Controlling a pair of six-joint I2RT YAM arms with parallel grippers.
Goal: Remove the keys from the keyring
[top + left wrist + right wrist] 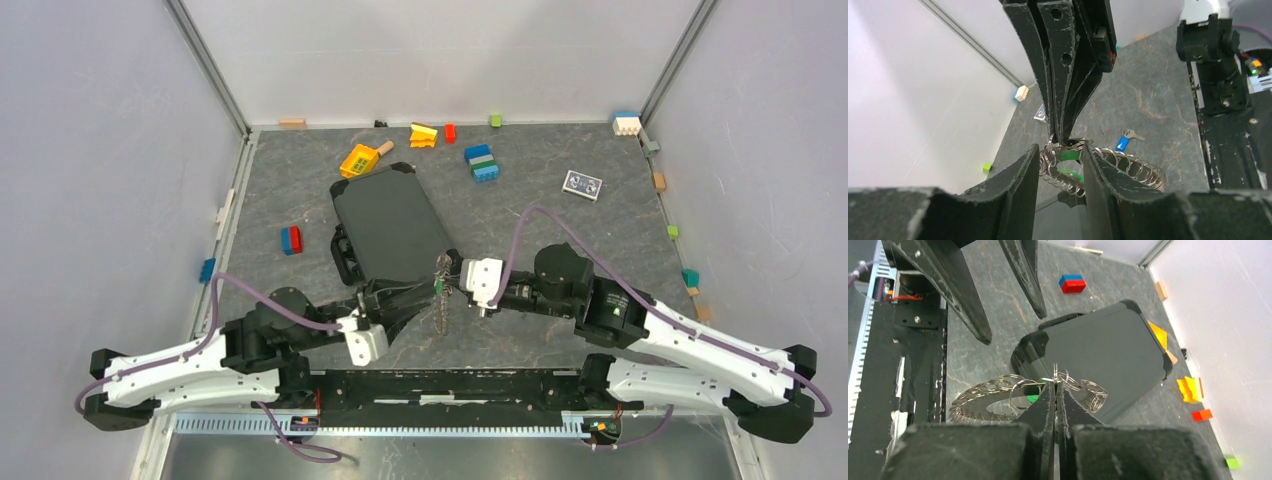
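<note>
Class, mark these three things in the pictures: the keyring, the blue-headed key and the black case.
keyring (975, 392), right wrist view, on its linked metal rings.
blue-headed key (1121, 144), left wrist view, on its blue head.
black case (1103, 352), right wrist view, on its flat lid.

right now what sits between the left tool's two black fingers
The large thin metal keyring with its green tag, pinched by the shut right tool; the left wrist view shows it.

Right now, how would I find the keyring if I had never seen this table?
Start at the big black case in the middle of the table. At its near right corner, the shut right end effector pinches the keyring, which hangs down. Unlike the coloured bricks around, it is a bunch of shiny metal loops with a green tag.
</note>
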